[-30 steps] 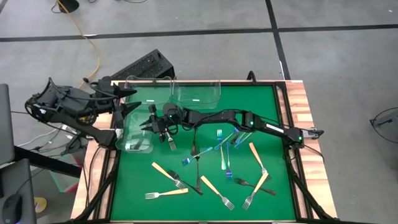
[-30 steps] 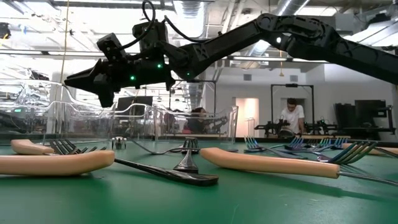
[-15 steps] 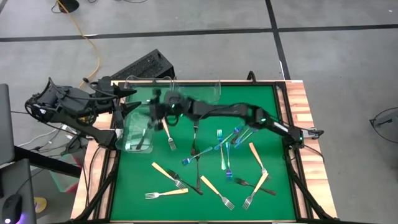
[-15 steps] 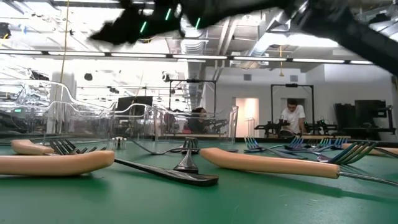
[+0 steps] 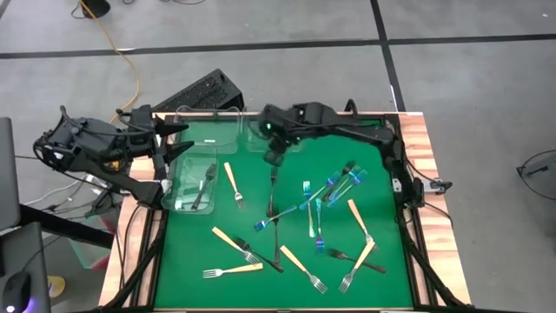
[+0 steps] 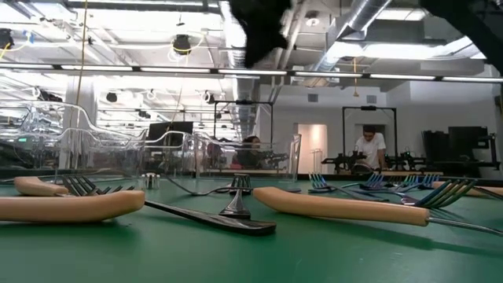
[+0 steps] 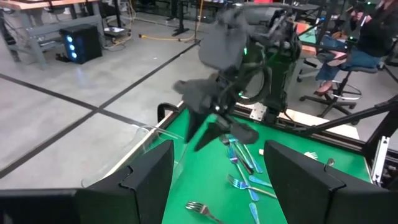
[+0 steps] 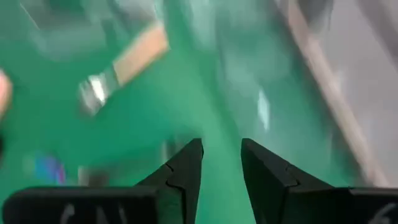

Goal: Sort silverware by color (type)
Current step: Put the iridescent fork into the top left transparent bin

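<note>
Forks lie scattered on the green mat (image 5: pixel 191 252): tan-handled ones (image 5: pixel 234 246), blue iridescent ones (image 5: pixel 313 217) and dark ones (image 5: pixel 276 235). One dark fork (image 5: pixel 204 187) lies in the clear bin (image 5: pixel 181 198) at the mat's left edge, and a tan fork (image 5: pixel 233 184) lies just beside that bin. My right gripper (image 5: pixel 274 156) hangs open and empty above the mat's far middle, its fingers (image 8: pixel 186 171) apart with nothing between them. My left gripper (image 5: pixel 169 139) waits open and raised at the far left corner.
Two more clear bins (image 5: pixel 208 130) (image 5: pixel 276 130) stand along the far edge, the second just beyond my right gripper. The wooden table frame (image 5: pixel 417 139) borders the mat. A black box (image 5: pixel 200 91) sits on the floor beyond the table. People sit in the room behind (image 6: pixel 368 149).
My right gripper has risen from over the left bin and swung back toward the far edge and the right, turning as it went. A dark fork that was not visible in that bin a second ago now lies in it.
</note>
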